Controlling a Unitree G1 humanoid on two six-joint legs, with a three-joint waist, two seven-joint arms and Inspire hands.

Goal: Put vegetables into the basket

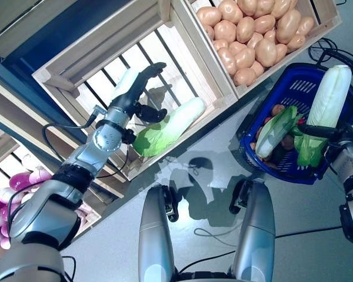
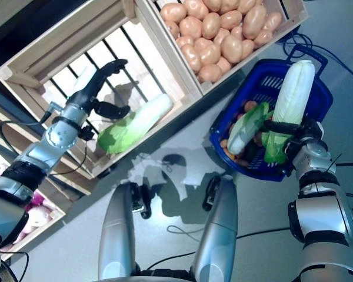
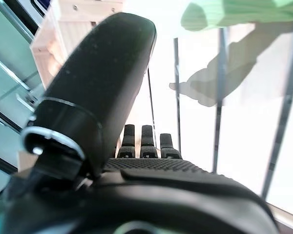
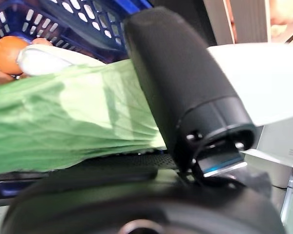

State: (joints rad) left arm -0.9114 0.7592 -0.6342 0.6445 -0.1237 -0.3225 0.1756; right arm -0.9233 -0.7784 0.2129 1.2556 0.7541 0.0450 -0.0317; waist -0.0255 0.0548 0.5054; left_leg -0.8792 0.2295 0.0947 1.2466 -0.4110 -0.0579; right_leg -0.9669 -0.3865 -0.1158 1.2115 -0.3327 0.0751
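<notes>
My left hand [image 1: 136, 89] is inside a slatted wooden crate [image 1: 70, 64] with its fingers straight and open, as the left wrist view [image 3: 146, 141] confirms. It is just beside a long white and green cabbage [image 1: 172, 126] lying in that crate, without holding it. My right hand [image 1: 336, 138] is shut on a second long cabbage [image 1: 330, 94], with the thumb [image 4: 176, 83] across its green leaves [image 4: 63, 122]. It holds this cabbage upright over the right side of the blue basket [image 1: 282, 171]. Another cabbage [image 1: 275, 130] and small brown round vegetables [image 1: 277, 109] lie in the basket.
The basket stands on the grey floor [image 1: 212, 147] just in front of the wooden stand. A second crate [image 1: 326, 26] is right behind the basket. A lower shelf [image 1: 12, 194] of the stand is at my left.
</notes>
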